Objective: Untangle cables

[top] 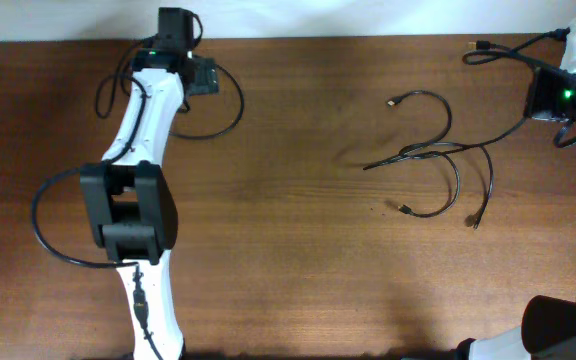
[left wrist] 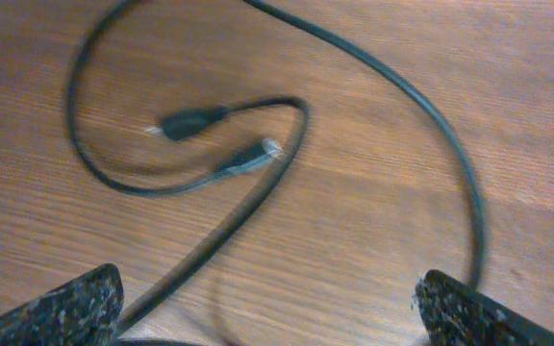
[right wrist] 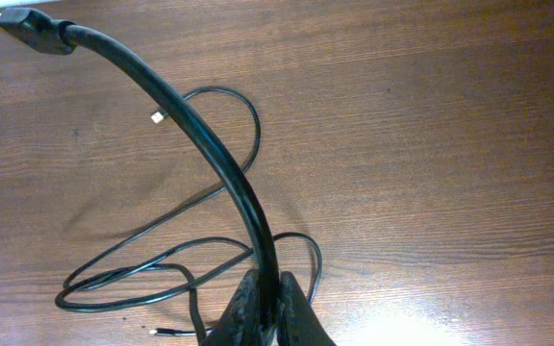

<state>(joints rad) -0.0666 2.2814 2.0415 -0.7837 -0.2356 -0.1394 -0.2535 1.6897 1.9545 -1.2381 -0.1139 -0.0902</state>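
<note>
Three thin black cables are in view. My right gripper (right wrist: pixel 267 300) is shut on one cable (right wrist: pixel 205 144), which arches up from the jaws to a plug (right wrist: pixel 29 26). In the overhead view this gripper (top: pixel 540 92) is at the far right, and the held cable's plug (top: pixel 479 45) lies near the back edge. Below it a tangle of cable loops (top: pixel 438 152) lies on the table; it also shows in the right wrist view (right wrist: pixel 162 264). My left gripper (left wrist: pixel 277 312) is open over a separate cable (left wrist: pixel 450 144) whose two plugs (left wrist: pixel 190 122) lie close together. In the overhead view this cable (top: pixel 236 108) loops beside the left gripper (top: pixel 204 76).
The wooden table (top: pixel 288 260) fills the view. The left arm (top: pixel 133 200) stretches from the front edge to the back left, with its own thicker black cable (top: pixel 43 225) looping beside it. The right arm's base (top: pixel 568 325) is at the front right corner.
</note>
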